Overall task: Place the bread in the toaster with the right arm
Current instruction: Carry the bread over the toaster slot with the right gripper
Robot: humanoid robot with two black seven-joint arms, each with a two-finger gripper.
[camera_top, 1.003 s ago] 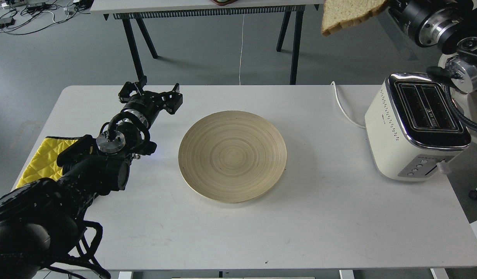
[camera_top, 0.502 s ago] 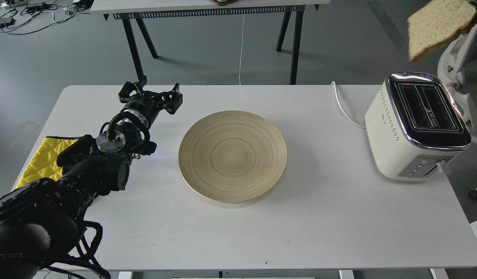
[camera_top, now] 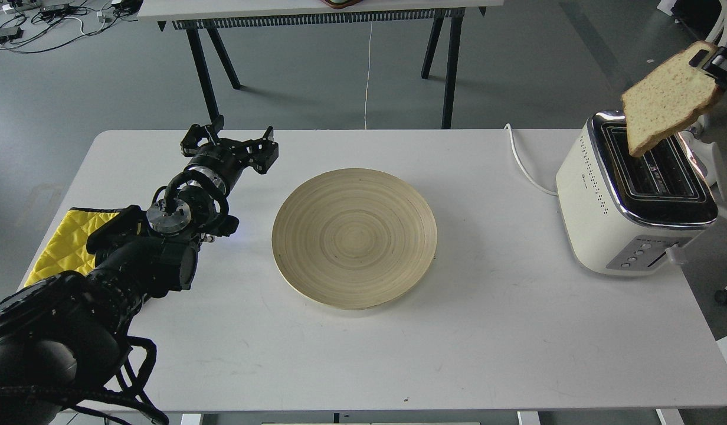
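The bread (camera_top: 667, 99), a pale tan slice with a brown crust, hangs tilted in the air just above the far end of the toaster. My right gripper (camera_top: 713, 59) shows only as its tips at the right edge, shut on the slice's upper right corner. The cream-white toaster (camera_top: 632, 195) with a chrome top and two dark slots stands at the table's right edge. The slice's lower corner overlaps the far end of the left slot in the view. My left gripper (camera_top: 231, 140) is open and empty over the table's back left.
A round wooden plate (camera_top: 354, 236) lies at the middle of the white table (camera_top: 458, 342). A yellow cloth (camera_top: 59, 242) lies at the left edge under my left arm. The toaster's white cord (camera_top: 526, 168) runs over the far edge. A second table stands behind.
The bread has moved right and then down, from the top of the view to just above the toaster. The right arm's wrist has left the view. The left arm has not moved.
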